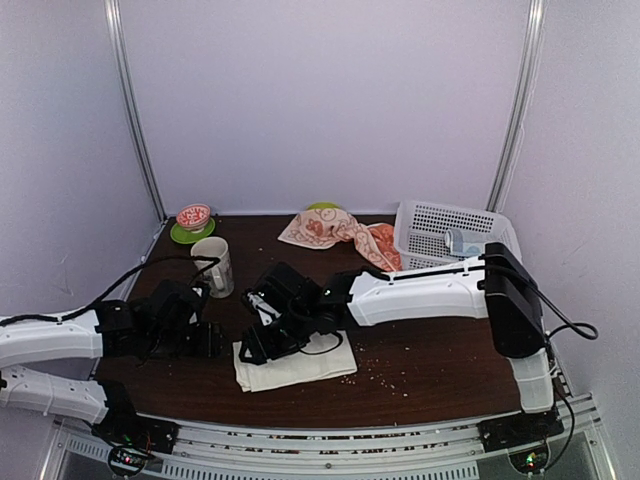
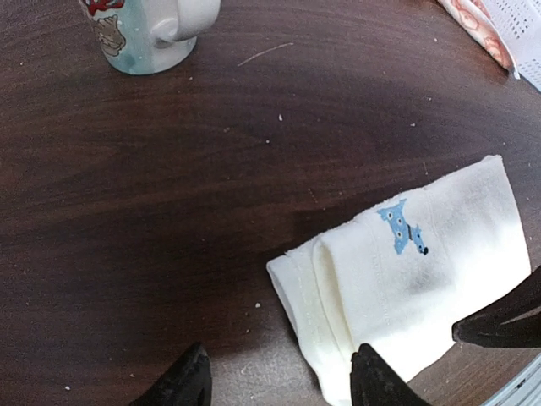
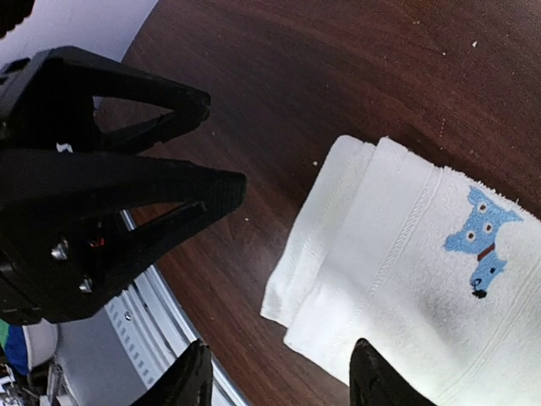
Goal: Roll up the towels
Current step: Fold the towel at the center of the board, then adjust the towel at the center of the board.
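The cream-white towel (image 1: 297,364) lies folded flat near the table's front edge, a small blue dog printed on it (image 2: 404,227). Its left end shows flat folded layers. My right gripper (image 1: 262,338) hovers over the towel's left end, open (image 3: 279,382), nothing held. My left gripper (image 1: 207,338) is just left of the towel, open (image 2: 281,382), its right fingertip (image 2: 372,376) over the towel's near corner. The peach-orange rabbit towel (image 1: 338,231) lies crumpled at the back middle, apart from both grippers.
A mug (image 1: 214,265) stands behind my left gripper. A red-patterned bowl on a green saucer (image 1: 193,220) sits at the back left. A white perforated basket (image 1: 440,232) at the back right holds a pale packet (image 1: 463,243). Crumbs dot the table right of the cream towel.
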{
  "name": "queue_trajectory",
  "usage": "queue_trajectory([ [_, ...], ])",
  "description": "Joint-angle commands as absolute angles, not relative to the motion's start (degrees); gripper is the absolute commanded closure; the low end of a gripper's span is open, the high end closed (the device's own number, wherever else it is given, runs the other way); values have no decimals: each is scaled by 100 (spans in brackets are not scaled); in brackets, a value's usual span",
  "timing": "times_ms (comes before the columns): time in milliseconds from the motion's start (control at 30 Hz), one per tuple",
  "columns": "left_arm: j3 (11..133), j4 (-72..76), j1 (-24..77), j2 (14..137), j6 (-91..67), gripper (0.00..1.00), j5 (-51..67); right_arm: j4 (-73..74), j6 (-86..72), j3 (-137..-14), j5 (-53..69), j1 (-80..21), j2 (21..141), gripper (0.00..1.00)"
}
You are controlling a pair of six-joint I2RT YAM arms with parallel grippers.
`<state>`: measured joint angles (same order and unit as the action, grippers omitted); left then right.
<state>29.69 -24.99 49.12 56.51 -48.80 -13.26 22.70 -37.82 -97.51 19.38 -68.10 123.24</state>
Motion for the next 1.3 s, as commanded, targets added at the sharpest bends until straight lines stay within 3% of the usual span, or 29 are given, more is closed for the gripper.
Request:
queue_trajectory([
  [0, 3017, -2695, 4922, 5397, -4965, 42, -1477, 2094, -3448, -9602, 2008, -6762, 11559, 42],
  [167, 3077, -2622, 4922, 5392, -4992, 40, -1060, 1991, -3561, -8212, 1394, -6228, 10593, 48],
  [400, 3419, -2169, 4937, 6280, -5072, 39, -70, 1328, -3898, -6536, 1096, -5513, 9503, 55],
  [933, 3860, -1784, 4931, 7850, -4945, 39, 145, 959, -4025, -5916, 1250, -5367, 9197, 58],
  [1267, 3714, -1379, 4849, 8155, -5004, 41, 397, 880, -4089, -5872, 1301, -5335, 9204, 60],
])
